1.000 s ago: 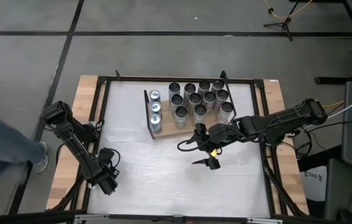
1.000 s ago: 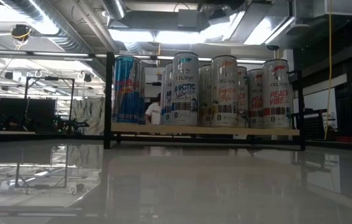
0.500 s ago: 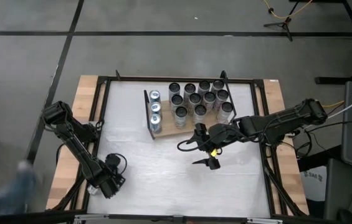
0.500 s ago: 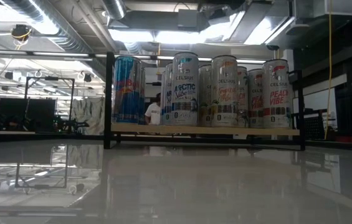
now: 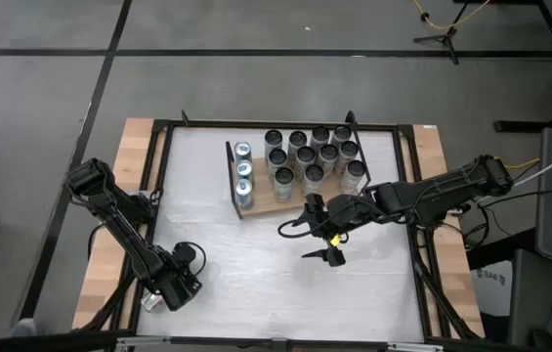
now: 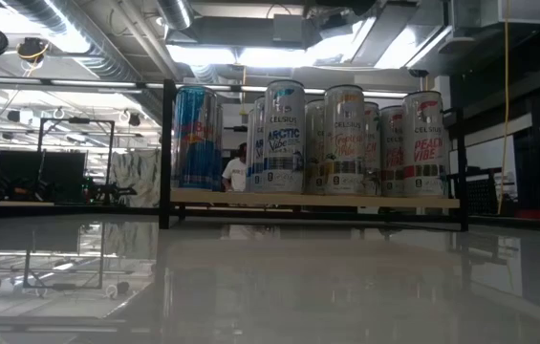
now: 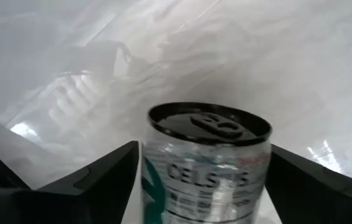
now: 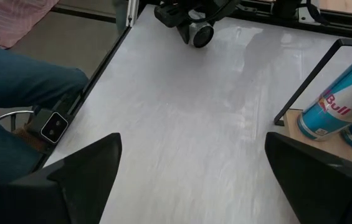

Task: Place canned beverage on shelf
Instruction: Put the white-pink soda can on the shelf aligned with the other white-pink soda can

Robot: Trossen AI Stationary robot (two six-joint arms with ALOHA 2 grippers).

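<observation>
From above, the left gripper (image 5: 180, 284) is seen near the counter's (image 5: 256, 274) front left corner, the shelf (image 5: 285, 200) at the back. At the left wrist, a can (image 7: 204, 165) stands between parted fingers (image 7: 95, 180). The right gripper's (image 5: 322, 233) fingers are spread, empty.
</observation>
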